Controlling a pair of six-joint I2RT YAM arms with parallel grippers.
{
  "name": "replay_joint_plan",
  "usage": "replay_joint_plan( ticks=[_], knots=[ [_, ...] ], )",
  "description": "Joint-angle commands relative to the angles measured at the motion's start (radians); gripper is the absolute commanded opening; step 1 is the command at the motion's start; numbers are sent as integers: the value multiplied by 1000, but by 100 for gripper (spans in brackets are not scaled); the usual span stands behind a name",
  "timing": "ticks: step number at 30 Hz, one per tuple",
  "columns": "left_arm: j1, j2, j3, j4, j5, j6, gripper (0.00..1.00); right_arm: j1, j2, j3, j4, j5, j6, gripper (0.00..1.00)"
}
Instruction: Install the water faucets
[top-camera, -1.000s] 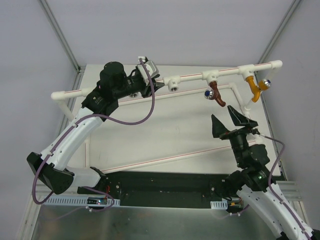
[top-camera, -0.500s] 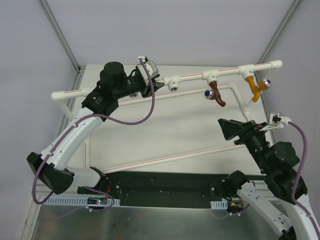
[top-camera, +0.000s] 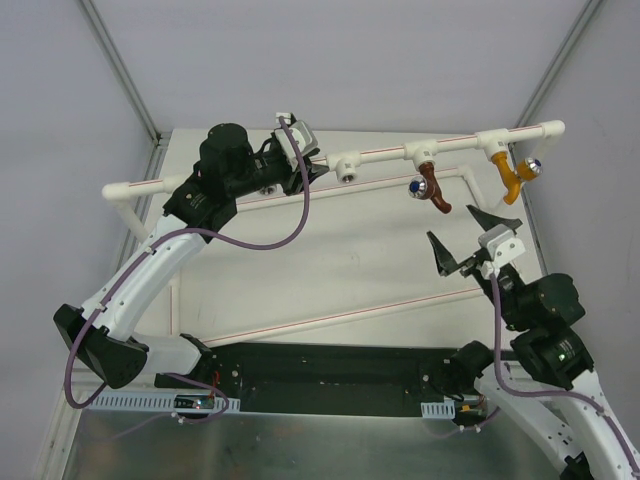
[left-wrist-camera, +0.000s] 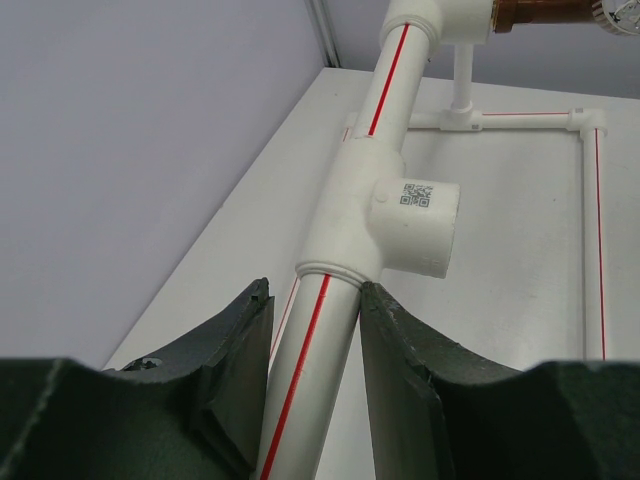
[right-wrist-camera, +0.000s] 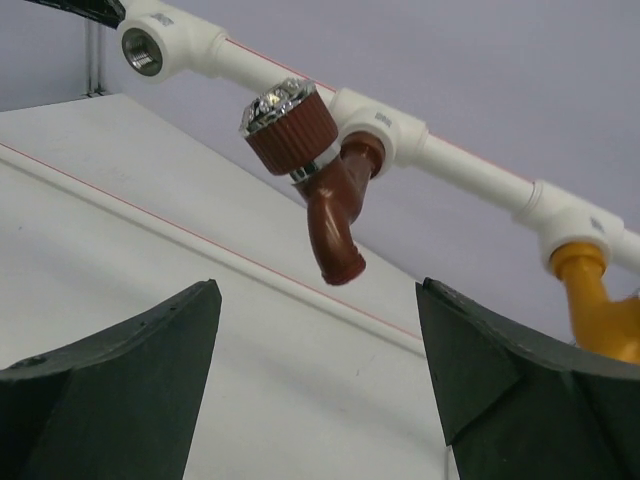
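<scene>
Rolling at the wrist, the right gripper (top-camera: 467, 236) had turned over the last second. Half a second before, its fingers had pointed left across the table (top-camera: 350, 250); now they pointed away from the base, toward the far pipe (top-camera: 380, 152) again. Its jaws stood wide apart and held nothing, hanging in the air above the table, near the brown faucet (top-camera: 430, 189) but not touching it. In the right wrist view that faucet showed between the two fingers, well beyond them.

The left gripper (top-camera: 306, 166) had not shifted. Its jaws were closed around the pipe, one finger on each side, just short of an empty tee (top-camera: 347, 166) whose socket faced the near side.

Farther along the same pipe, the brown faucet hung screwed into its fitting, spout down and shiny cap toward the left. Past it, near the pipe's right end, the yellow faucet (top-camera: 511, 180) sat in its own fitting, its shiny cap toward the right. The two faucets were apart from each other and clear of the table.
</scene>
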Motion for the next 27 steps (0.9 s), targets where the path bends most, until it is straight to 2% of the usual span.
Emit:
replay_joint_plan(
  ticks=[1,8,10,18,22,27],
  knots=[
    [-12,101,-116,-479,-54,-97,4,3,75,41,171,-41,-194,87],
    [-12,96,-117,-477,-58,-94,4,5,181,62,174,-79,-309,87],
    [-12,100,-116,-477,-58,-96,4,3,206,61,228,-67,-330,87],
    [-12,100,-119,-477,-62,-94,4,14,308,91,288,-62,-401,80],
    [-12,101,-119,-477,-60,-96,4,25,336,95,301,-19,-412,69],
    [-14,101,-116,-477,-62,-96,4,33,345,90,337,5,-332,48]
  ],
)
